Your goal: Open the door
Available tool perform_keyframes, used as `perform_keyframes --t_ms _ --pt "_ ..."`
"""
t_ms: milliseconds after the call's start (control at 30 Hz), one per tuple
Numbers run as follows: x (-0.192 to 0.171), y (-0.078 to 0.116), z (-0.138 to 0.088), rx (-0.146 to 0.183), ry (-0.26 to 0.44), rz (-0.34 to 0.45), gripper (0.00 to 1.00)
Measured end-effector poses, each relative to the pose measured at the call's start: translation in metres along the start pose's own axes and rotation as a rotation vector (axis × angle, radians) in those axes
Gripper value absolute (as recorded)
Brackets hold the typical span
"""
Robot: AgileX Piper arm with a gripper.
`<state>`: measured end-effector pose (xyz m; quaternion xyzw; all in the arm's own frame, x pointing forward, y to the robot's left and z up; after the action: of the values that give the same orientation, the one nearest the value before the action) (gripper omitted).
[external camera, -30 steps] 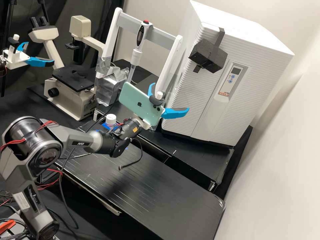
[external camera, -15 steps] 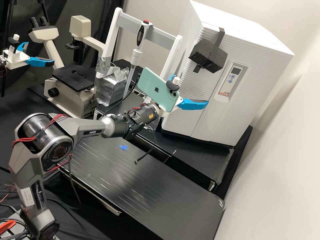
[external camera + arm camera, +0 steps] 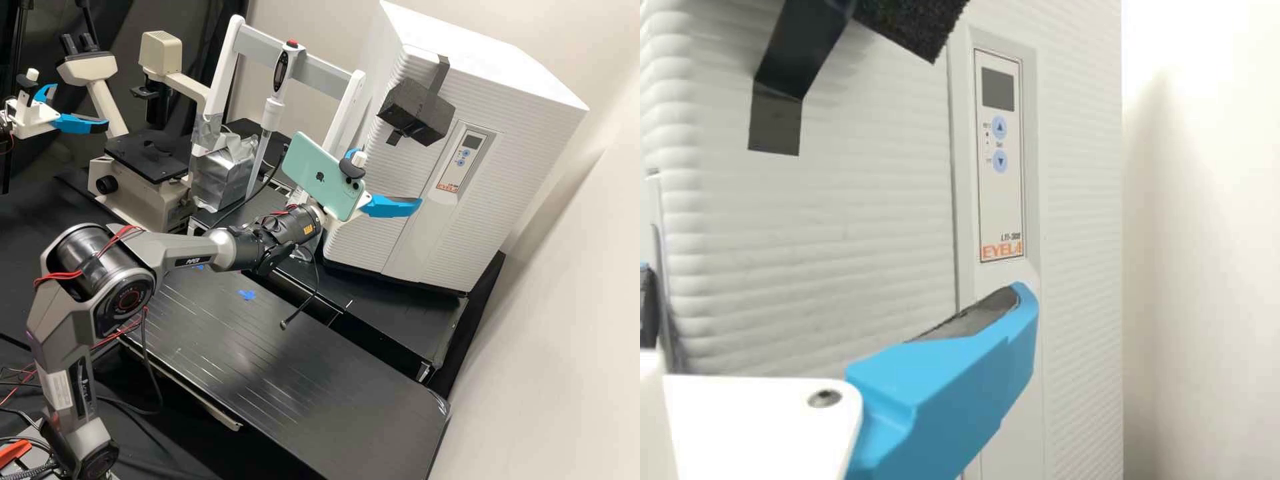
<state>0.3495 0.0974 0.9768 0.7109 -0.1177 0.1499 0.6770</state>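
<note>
High view: spread wide at the gripper (image 3: 390, 177), just before the closed door (image 3: 401, 171) of the white cabinet (image 3: 507, 73); cannot tell whether touching. Near a green phone (image 3: 317, 175) at nine o'clock, a dark block (image 3: 415, 113) at one, a control panel (image 3: 460, 160) between two and three.

A boxy white plastic-looking cabinet (image 3: 517, 167) is showing matt ridges. A chunky black foam-like block (image 3: 408, 107) is looking rough and dull.
</note>
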Motion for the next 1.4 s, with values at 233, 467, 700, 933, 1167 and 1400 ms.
perform_keyframes --t_ms 233,467,700,933,1167,1400 --pt "0.0 -0.001 0.0 -0.005 -0.001 -0.006 0.0" --pt "0.0 -0.002 0.0 -0.015 0.005 -0.018 0.0" --pt "0.0 0.004 0.004 -0.037 0.033 -0.039 0.0" --pt "-0.003 0.009 0.015 -0.046 0.056 -0.044 0.0" --pt "-0.004 0.011 0.017 -0.062 0.072 -0.049 0.0" --pt "-0.005 0.01 0.017 -0.062 0.079 -0.059 0.0"
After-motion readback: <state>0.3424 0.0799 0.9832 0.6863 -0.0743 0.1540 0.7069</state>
